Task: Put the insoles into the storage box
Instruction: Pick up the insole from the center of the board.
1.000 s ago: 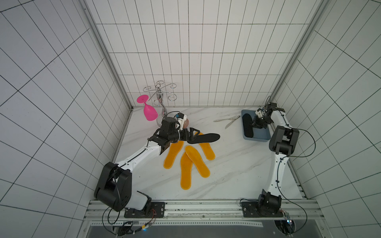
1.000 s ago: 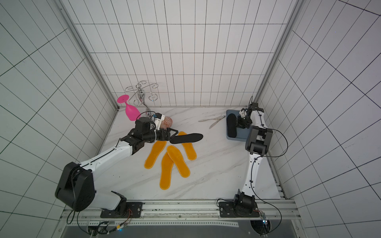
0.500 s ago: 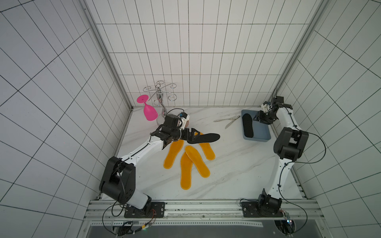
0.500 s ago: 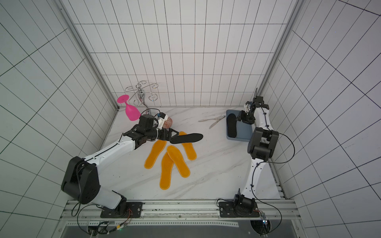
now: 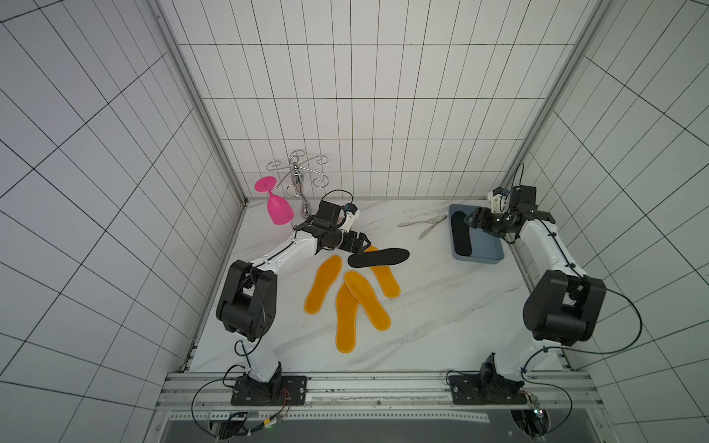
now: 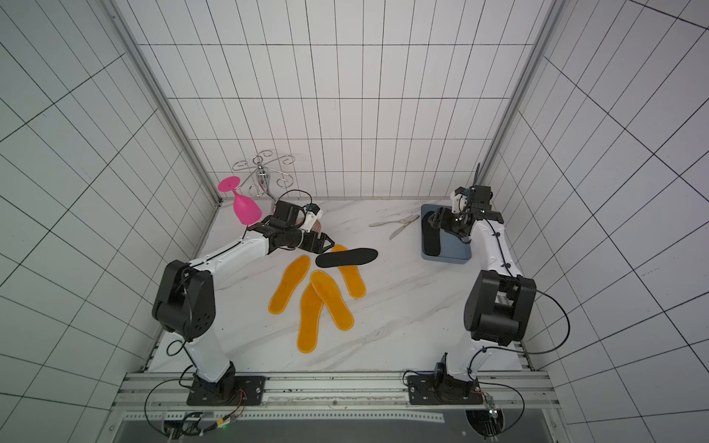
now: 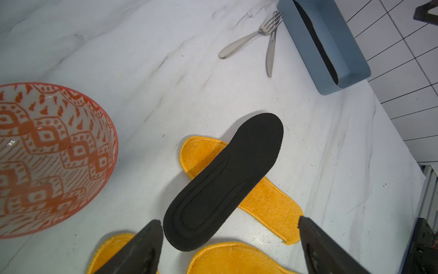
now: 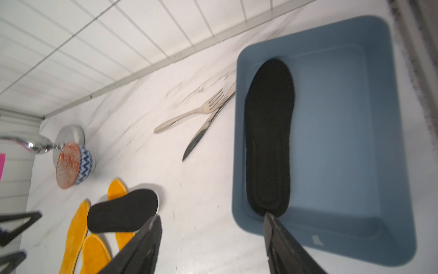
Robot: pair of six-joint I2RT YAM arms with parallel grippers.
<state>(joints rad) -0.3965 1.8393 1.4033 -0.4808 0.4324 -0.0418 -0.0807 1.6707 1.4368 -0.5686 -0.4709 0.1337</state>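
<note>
Both top views: L gripper (image 5: 362,245) is over the worktop, out from the back-left corner, jaws spread wide & holding nothing. Heel of the loose black insole (image 5: 379,257) lies well below its tips; they don't touch. That insole lies crosswise over the back end of one of the four orange insoles (image 5: 366,300), which fan out around the worktop's middle, two overlapping. Storage box (image 5: 484,251) sits in the back-right corner w/ the boxed black insole (image 5: 460,234) flat inside, along the long wall nearer the worktop's centre. R gripper (image 5: 470,221) hangs over the box's back end, jaws apart, nothing in them. Fork (image 5: 422,221) & knife (image 5: 430,230) lie just beside the box. Pink glass (image 5: 279,209) & wire rack (image 5: 296,177) are in the back-left corner.

L wrist: I see both fingers (image 7: 142,246) far apart, the loose black insole's heel below them, not pinched. Patterned bowl (image 7: 52,154) stands apart from the insoles.

R wrist (a bit blurred): fingers (image 8: 284,249) stand well open. One tip is at the boxed black insole's heel, the other over bare worktop outside the box wall.
</note>
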